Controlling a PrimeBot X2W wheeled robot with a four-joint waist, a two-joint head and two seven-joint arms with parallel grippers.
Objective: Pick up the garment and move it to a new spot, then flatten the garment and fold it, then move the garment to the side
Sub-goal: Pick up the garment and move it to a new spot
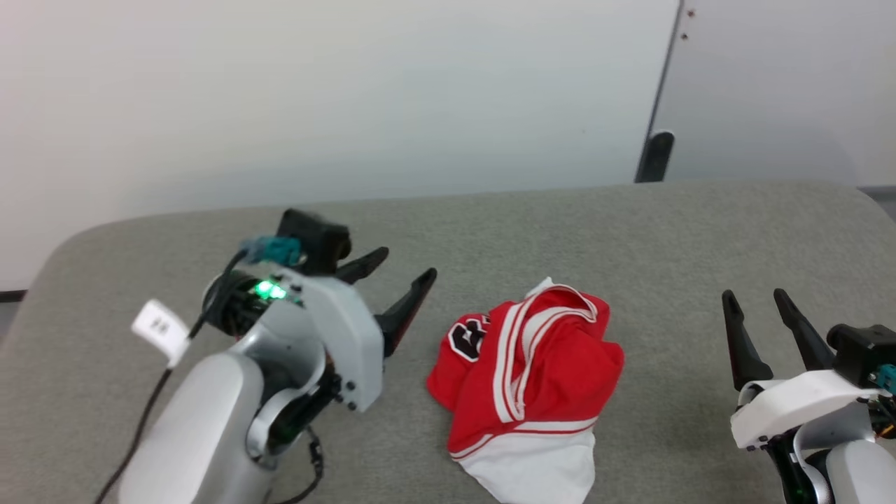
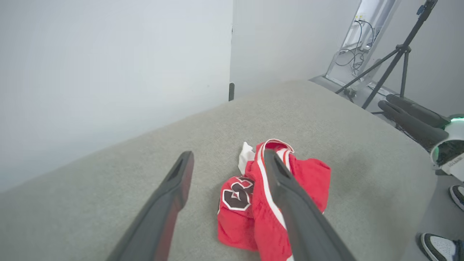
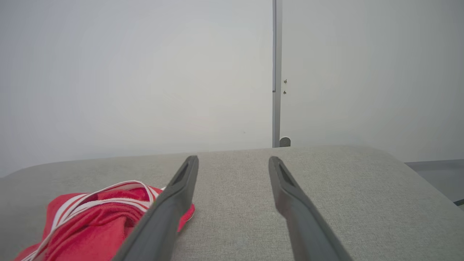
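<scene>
Both pincers stand with their fingers apart and hold nothing: the left pincer [image 1: 406, 262] is at the centre left of the head view, its fingers pointing right toward the garment [image 1: 539, 378], and the right pincer [image 1: 754, 294] is at the lower right, fingers pointing up the frame. The garment lies crumpled in a heap at the lower centre, on the grey cloth-covered table [image 1: 630, 231], between the two pincers and apart from both. The table's far edge runs across the middle of the frame before a pale wall, with rounded corners at the left and at the upper right, and a wide bare strip lies between this edge and the garment. The bottom edge of the frame cuts off the white part of the garment, and of the black number only a piece shows in the folds. In the left wrist view the left pincer [image 2: 227, 154] looks down on the garment [image 2: 239, 217], and one finger hides a part of it; at the right edge are the right pincer [image 2: 386, 101], a tripod [image 2: 395, 50] and, lower, two shoes [image 2: 438, 246] cut off by the frame. In the right wrist view the right pincer [image 3: 232, 159] is over bare table, and the garment [image 3: 90, 221] sits at the lower left, partly behind one finger.
</scene>
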